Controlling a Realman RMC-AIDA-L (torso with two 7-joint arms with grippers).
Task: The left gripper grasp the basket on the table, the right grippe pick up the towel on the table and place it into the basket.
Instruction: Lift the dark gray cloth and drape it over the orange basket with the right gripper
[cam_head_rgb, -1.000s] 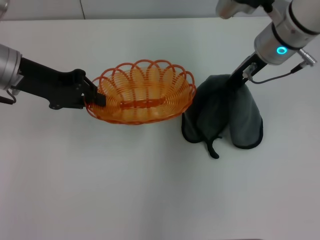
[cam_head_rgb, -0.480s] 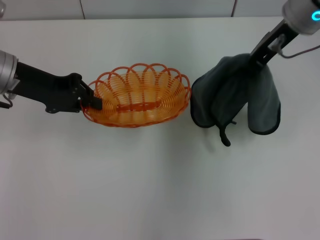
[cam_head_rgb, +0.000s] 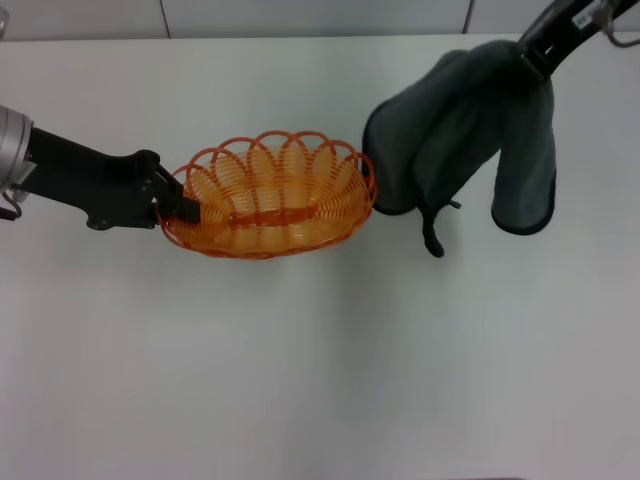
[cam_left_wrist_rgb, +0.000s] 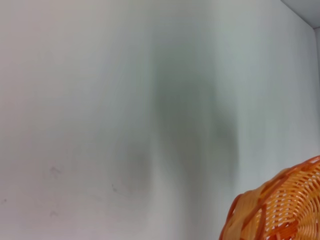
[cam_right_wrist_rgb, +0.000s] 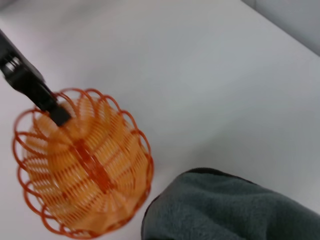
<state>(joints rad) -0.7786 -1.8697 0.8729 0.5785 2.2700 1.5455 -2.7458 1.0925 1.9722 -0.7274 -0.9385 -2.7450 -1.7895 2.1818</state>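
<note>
- Towel (cam_head_rgb: 460, 125), dark grey, hangs in folds above the white table (cam_head_rgb: 320, 370), pinched at its top by the right gripper (cam_head_rgb: 537, 52), just right of the basket.
- Orange wire basket (cam_head_rgb: 268, 195) is held above the table.
- Left gripper (cam_head_rgb: 183, 203) is clamped on the basket's left rim.

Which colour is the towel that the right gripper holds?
Dark grey towel; the head view shows it best.

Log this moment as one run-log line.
left gripper: shut on basket rim | right gripper: holding towel lifted beside basket | towel not yet in basket
</note>
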